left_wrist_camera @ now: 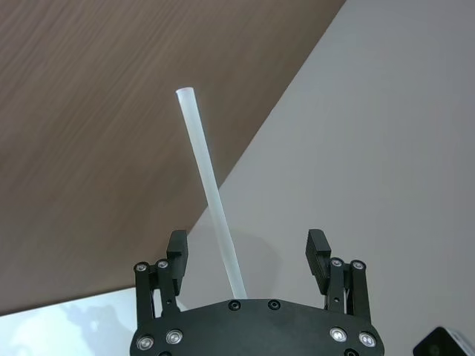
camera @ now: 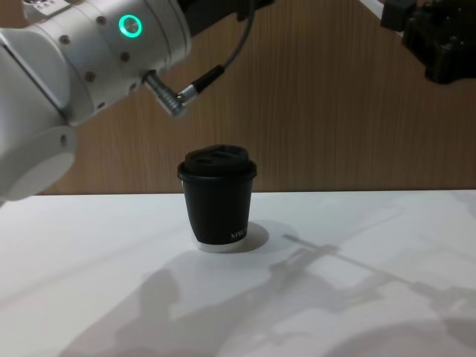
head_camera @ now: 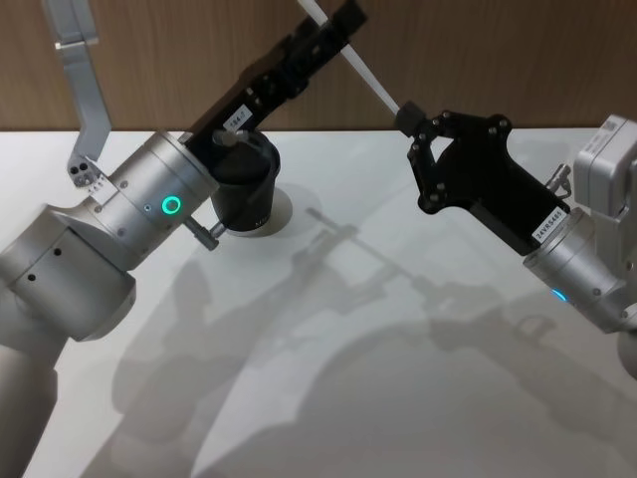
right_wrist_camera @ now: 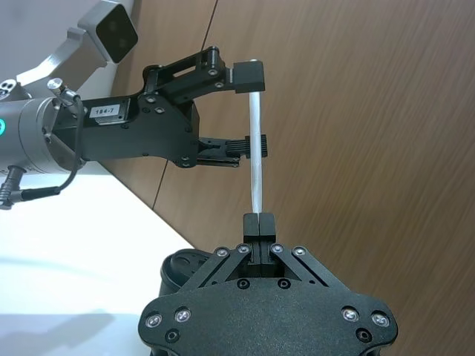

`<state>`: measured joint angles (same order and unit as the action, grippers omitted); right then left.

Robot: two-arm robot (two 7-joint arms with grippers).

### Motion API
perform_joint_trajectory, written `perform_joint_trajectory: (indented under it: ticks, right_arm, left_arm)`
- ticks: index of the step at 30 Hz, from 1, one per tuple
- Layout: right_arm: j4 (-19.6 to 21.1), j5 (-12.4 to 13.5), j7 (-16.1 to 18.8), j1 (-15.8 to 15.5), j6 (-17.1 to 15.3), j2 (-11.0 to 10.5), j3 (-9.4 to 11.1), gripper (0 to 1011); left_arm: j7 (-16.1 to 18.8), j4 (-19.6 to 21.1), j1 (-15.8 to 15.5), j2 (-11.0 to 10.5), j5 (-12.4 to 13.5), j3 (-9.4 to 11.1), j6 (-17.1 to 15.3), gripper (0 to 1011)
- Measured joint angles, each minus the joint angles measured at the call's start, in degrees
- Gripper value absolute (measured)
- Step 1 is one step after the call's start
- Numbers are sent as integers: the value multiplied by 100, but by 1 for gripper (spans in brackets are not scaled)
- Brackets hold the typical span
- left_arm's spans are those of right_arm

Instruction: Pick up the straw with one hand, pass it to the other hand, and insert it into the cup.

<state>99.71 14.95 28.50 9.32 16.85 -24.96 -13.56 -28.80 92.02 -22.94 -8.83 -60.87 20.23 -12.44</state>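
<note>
Right gripper (right_wrist_camera: 259, 222) tight on the straw (left_wrist_camera: 208, 178), left gripper (left_wrist_camera: 247, 245) marked 184-7 wide around it, cup (camera: 219, 201) below.

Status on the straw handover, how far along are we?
Done: thin white plastic straw is off the table, pinched in the black blocky right gripper. In hand: slim left gripper on the silver-grey arm brackets it, fingers open. Left: close, release, insert into the lidded black paper cup.
</note>
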Motion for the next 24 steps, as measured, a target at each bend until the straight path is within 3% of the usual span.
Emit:
perform_joint_trajectory:
  ticks: [10,24]
  right_arm:
    - [0,0,0,0,0,0,0,2]
    - [0,0,0,0,-1,0,0,2]
  left_arm:
    - [-73,-250,-144,179,-270,43,-36,1000]
    - [-105,-372,-215,262,-407,64,-49,999]
